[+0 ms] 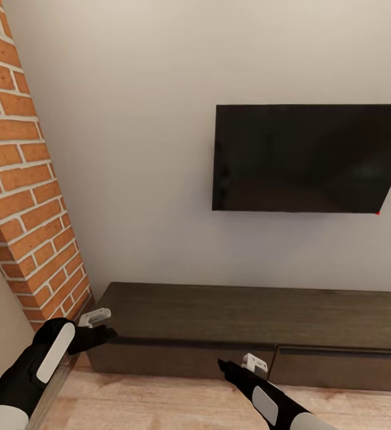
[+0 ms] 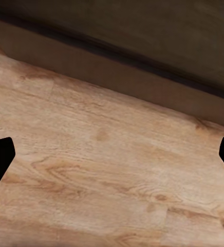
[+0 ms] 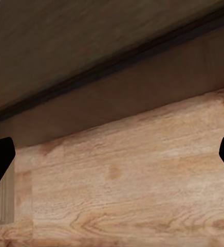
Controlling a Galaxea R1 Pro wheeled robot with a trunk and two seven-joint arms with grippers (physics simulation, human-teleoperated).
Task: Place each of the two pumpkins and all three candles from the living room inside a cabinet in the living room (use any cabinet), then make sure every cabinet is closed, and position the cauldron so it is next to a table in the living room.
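Observation:
The long, low dark-brown cabinet [image 1: 219, 310] stands against the wall ahead, its plain drawer fronts flush and closed. My left gripper [image 1: 109, 334] hovers by the cabinet's left end, and my right gripper [image 1: 224, 364] hangs in front of the right end of its leftmost drawer front. In the left wrist view the gripper [image 2: 112, 159] is open over bare plank floor, with the cabinet front [image 2: 143, 31] beyond it. The right gripper [image 3: 112, 164] is also open and holds nothing, with the cabinet front [image 3: 91, 51] just ahead. The pumpkins, candles, cauldron and table are out of view.
A brick fireplace column [image 1: 22, 179] rises at the left, close to the cabinet's left end. A black TV [image 1: 308, 158] hangs on the wall above the cabinet. Light wood floor [image 1: 159, 400] runs between me and the cabinet.

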